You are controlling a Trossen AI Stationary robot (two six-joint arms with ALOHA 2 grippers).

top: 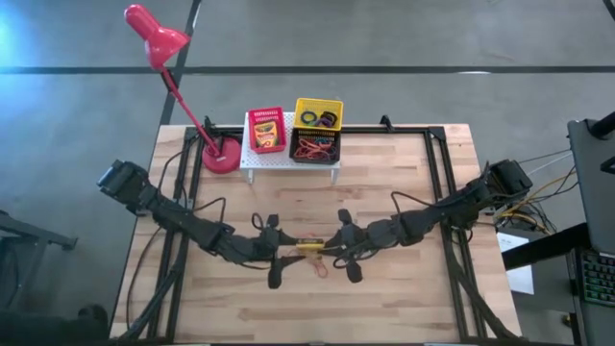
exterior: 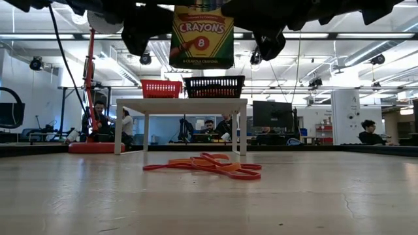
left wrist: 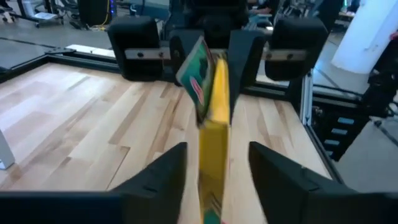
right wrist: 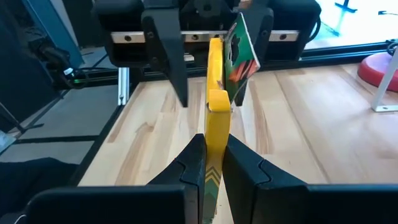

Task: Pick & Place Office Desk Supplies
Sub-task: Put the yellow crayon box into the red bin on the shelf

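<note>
Two robot arms meet over the middle of the wooden table (top: 404,288), a crayon box (exterior: 201,36) held between them clear of the surface. The right gripper (right wrist: 210,163) is clenched on the box's yellow edge, its fingers pressed flat on either side. The left gripper (left wrist: 214,163) faces it from the other end with jaws spread wider than the box; a gap shows on each side, so it does not appear to be gripping.

This reads as a hand-over in mid-air, or a regrip, with the right arm carrying the load. Which way the box is passing cannot be judged from this moment alone. For the left arm to take it, its jaws would need to close squarely on the broad faces before the right lets go; a skewed pinch could twist the box, whose lid flap already stands open at an angle.

Below the box a tangle of orange rubber bands (exterior: 206,164) lies loose on the table, not yet collected. At the far edge a white rack (top: 288,163) carries a red basket (top: 266,130) holding another crayon box, a yellow basket (top: 318,113) with small rings, and a black basket (top: 315,146) with more bands. A red lamp (top: 159,38) stands to the left.

From table level both grippers are cut off by the frame's top, and the baskets' walls hide their contents. From above, the box is a thin sliver between dark fingers.
</note>
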